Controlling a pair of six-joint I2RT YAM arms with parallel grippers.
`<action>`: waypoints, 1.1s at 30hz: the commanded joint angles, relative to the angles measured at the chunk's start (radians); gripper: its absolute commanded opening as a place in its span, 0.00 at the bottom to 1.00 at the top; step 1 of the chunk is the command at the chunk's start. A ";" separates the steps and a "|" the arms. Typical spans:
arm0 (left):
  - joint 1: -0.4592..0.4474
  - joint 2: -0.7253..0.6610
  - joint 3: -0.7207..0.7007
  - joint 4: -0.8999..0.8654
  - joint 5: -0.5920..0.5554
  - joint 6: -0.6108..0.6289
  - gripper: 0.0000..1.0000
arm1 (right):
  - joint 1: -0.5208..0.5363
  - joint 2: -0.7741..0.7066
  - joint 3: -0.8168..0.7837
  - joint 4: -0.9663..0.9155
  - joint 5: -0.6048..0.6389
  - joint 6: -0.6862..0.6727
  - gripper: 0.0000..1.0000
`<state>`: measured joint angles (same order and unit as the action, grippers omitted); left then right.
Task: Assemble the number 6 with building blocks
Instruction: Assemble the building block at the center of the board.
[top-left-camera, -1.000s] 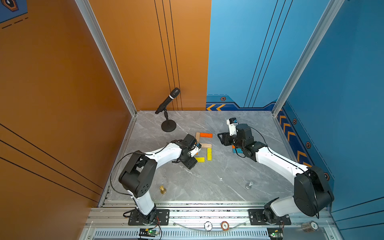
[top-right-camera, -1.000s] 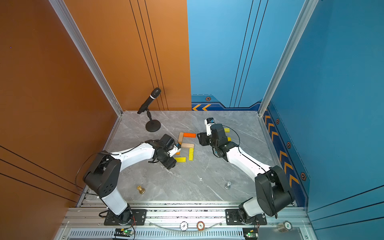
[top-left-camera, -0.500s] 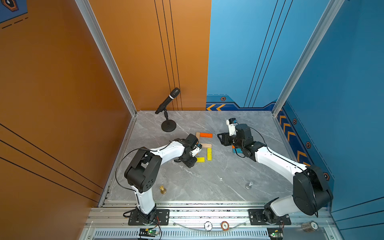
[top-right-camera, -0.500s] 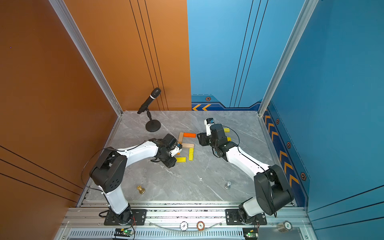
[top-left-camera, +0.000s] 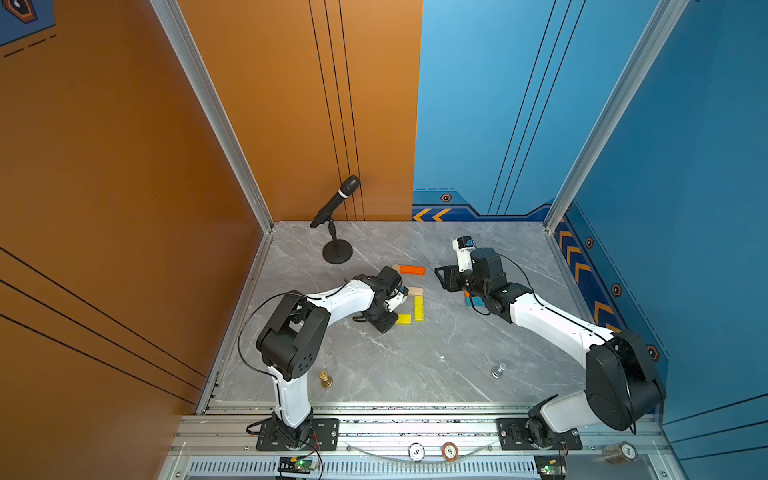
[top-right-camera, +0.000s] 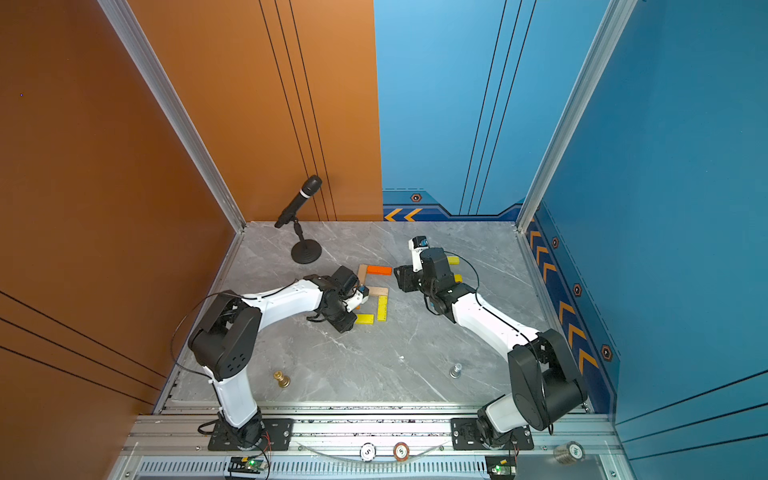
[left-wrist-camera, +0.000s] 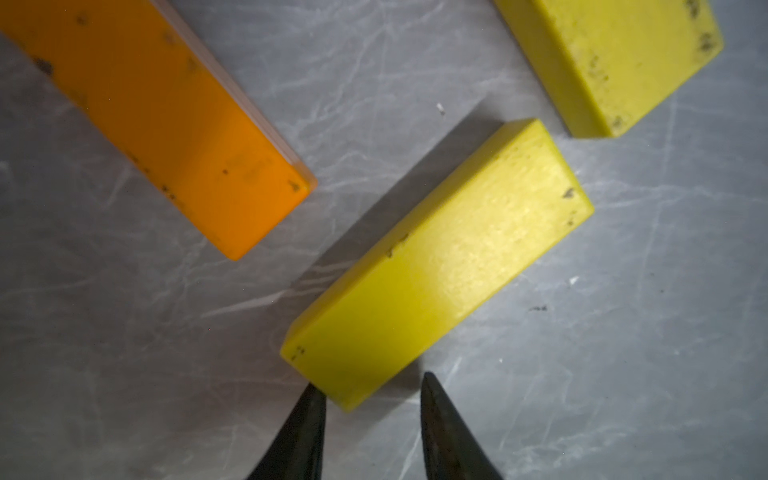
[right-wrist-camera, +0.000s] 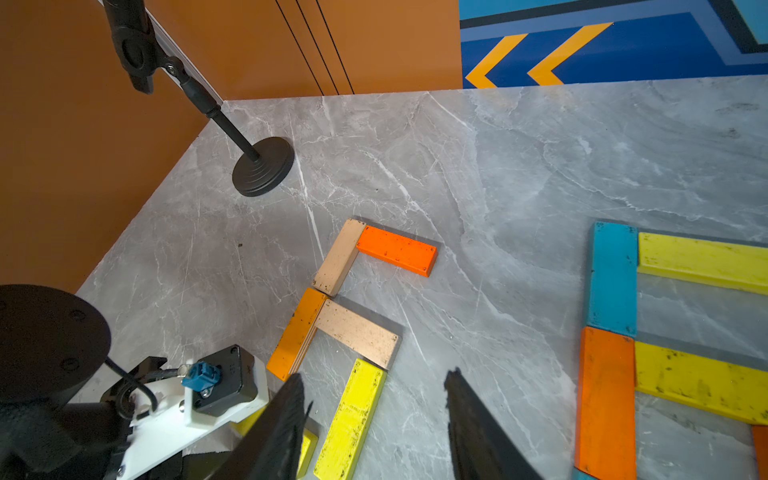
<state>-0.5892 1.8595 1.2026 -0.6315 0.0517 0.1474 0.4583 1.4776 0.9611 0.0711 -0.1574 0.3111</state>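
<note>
Left pincer (left-wrist-camera: 370, 380) — mine, tips close together yet grasping nothing — straddles a corner of the skewed yellow block (left-wrist-camera: 440, 266); pinching there could, I judge, spin it against the neighbouring yellow block (left-wrist-camera: 615, 58).

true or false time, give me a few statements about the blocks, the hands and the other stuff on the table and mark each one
1. The mic stands near the orange wall. True.
2. The right hand grips something. False: it is open and empty.
3. The red block touches the end of a wood block. True.
4. The gold piece is next to the mic. False: it is far from it, by the left arm's base.
5. The left hand has its tips at one end of a yellow block. True.
</note>
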 joint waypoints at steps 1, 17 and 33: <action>0.008 0.018 0.033 -0.028 0.003 -0.014 0.39 | 0.002 0.000 -0.013 -0.006 -0.001 -0.013 0.55; 0.009 0.032 0.052 -0.035 0.026 -0.060 0.39 | 0.003 0.004 -0.017 -0.009 -0.003 -0.013 0.55; -0.020 0.039 0.061 -0.065 0.057 -0.091 0.56 | 0.003 0.003 -0.018 -0.009 -0.007 -0.014 0.55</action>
<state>-0.5968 1.8801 1.2369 -0.6594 0.0799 0.0776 0.4583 1.4776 0.9581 0.0704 -0.1574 0.3111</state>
